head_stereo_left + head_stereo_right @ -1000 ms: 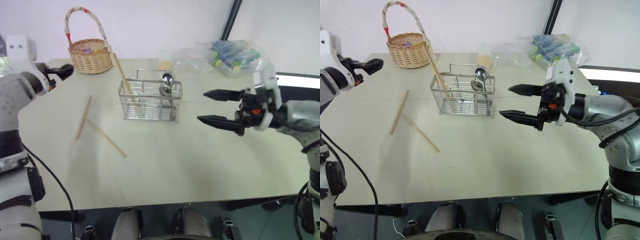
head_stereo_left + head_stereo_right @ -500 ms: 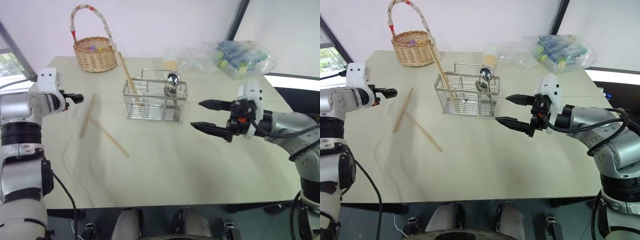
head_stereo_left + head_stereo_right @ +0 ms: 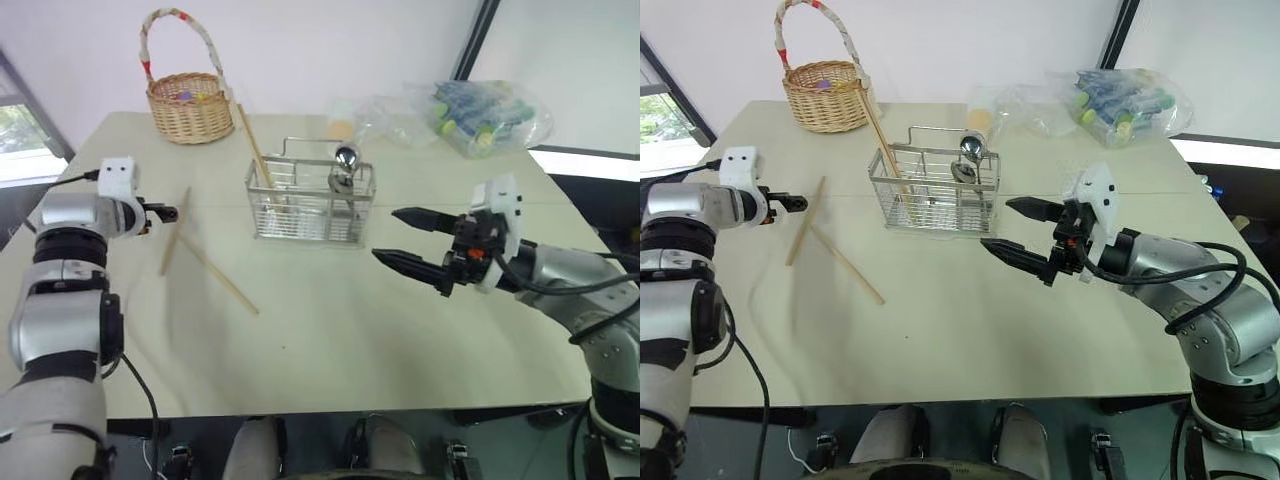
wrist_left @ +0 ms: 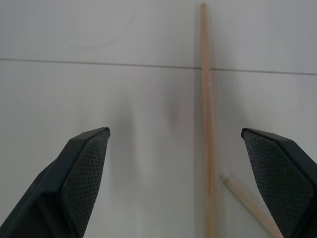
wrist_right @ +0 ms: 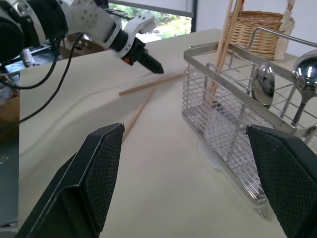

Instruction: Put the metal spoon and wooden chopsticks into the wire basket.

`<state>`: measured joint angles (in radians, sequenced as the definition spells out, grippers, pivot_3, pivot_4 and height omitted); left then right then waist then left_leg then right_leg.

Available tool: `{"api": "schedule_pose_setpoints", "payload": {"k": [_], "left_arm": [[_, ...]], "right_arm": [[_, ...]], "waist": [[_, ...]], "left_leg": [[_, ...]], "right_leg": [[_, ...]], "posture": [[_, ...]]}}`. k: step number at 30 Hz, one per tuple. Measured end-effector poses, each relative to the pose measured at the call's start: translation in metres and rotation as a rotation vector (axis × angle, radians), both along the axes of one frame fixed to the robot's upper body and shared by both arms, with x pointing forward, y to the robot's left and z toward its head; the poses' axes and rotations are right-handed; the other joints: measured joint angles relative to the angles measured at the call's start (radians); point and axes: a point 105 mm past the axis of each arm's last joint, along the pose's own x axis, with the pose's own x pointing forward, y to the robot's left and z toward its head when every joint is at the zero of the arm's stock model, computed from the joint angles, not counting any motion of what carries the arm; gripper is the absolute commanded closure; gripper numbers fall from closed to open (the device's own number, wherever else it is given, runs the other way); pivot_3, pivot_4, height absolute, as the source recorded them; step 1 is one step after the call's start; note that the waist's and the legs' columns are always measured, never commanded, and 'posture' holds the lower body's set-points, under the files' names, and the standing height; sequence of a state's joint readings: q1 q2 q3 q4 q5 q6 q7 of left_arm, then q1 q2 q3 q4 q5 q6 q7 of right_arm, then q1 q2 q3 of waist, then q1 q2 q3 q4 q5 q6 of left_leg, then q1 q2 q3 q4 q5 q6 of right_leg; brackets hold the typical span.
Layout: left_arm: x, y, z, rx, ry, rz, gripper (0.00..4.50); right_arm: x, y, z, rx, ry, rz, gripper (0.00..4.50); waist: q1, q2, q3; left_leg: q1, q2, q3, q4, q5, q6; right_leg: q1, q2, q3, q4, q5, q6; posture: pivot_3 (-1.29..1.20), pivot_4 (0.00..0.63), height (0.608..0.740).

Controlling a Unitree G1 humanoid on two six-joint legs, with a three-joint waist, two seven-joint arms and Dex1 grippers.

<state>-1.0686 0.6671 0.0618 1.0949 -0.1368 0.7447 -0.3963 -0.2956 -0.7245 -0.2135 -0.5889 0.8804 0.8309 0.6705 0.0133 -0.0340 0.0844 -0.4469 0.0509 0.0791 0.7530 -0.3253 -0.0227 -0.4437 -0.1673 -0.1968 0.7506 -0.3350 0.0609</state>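
Left gripper (image 3: 170,213): had descended beside the loose chopsticks (image 3: 172,232); fingers wide, empty.
Right gripper (image 3: 400,237): hovered, wide, empty.
Basket (image 3: 310,205): held spoon (image 3: 344,160); two sticks remained outside.

wall (image 3: 330,40): white | table (image 3: 330,330): pale beige | window (image 3: 20,130): daylight, far left

Bare pale tabletop (image 3: 330,330) lies open in front. Rectangular silver wire basket (image 3: 310,205) stands mid-table; round woven wicker basket (image 3: 188,105) and clear plastic bags (image 3: 450,112) crowd the far edge.
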Motion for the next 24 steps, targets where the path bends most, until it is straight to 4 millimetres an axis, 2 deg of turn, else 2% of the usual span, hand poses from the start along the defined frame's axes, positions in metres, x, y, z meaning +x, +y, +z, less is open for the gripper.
{"api": "schedule_pose_setpoints", "payload": {"k": [3, 7, 10, 17, 24], "left_arm": [[0.001, -0.009, -0.016, 0.003, 0.025, -0.027, 0.0], [0.004, -0.01, -0.018, 0.017, 0.015, -0.039, 0.0], [0.005, -0.01, -0.019, 0.021, 0.005, -0.039, 0.9], [0.006, -0.006, -0.018, 0.004, -0.025, -0.005, 4.46], [0.007, -0.005, -0.017, -0.001, -0.042, 0.026, 4.46]], "right_arm": [[0.0, -0.001, 0.001, 0.013, 0.009, -0.012, 0.45], [0.0, -0.001, 0.001, 0.022, 0.018, -0.022, 0.45], [0.001, -0.003, 0.001, 0.026, 0.017, -0.033, 0.39], [0.002, -0.005, 0.002, 0.04, 0.024, -0.054, 0.39], [0.002, -0.005, 0.001, 0.051, 0.031, -0.067, 0.39]], "waist": [[-0.001, -0.001, 0.0], [0.0, -0.001, 0.0], [0.0, -0.001, 0.0], [0.0, -0.001, 0.0], [-0.002, -0.001, 0.0]], "left_leg": [[0.0, 0.0, 0.0, 0.0, -0.002, 0.003], [0.001, 0.0, 0.0, 0.0, -0.002, 0.004], [0.001, 0.0, 0.0, 0.0, -0.002, 0.004], [0.001, 0.0, 0.0, 0.0, -0.002, 0.004], [0.0, 0.0, 0.0, 0.0, -0.002, 0.005]], "right_leg": [[0.0, 0.0, 0.0, 0.0, 0.0, 0.0], [0.0, 0.0, 0.0, 0.0, 0.0, 0.0], [0.0, 0.0, 0.0, 0.0, 0.0, 0.0], [0.0, 0.0, 0.0, 0.001, 0.0, 0.0], [0.0, 0.0, 0.0, 0.0, 0.0, 0.0]], "posture": [[0.0, 0.15, 0.623], [0.0, 0.15, 0.623], [0.0, 0.15, 0.623], [0.0, 0.15, 0.623], [0.0, 0.15, 0.623]]}}
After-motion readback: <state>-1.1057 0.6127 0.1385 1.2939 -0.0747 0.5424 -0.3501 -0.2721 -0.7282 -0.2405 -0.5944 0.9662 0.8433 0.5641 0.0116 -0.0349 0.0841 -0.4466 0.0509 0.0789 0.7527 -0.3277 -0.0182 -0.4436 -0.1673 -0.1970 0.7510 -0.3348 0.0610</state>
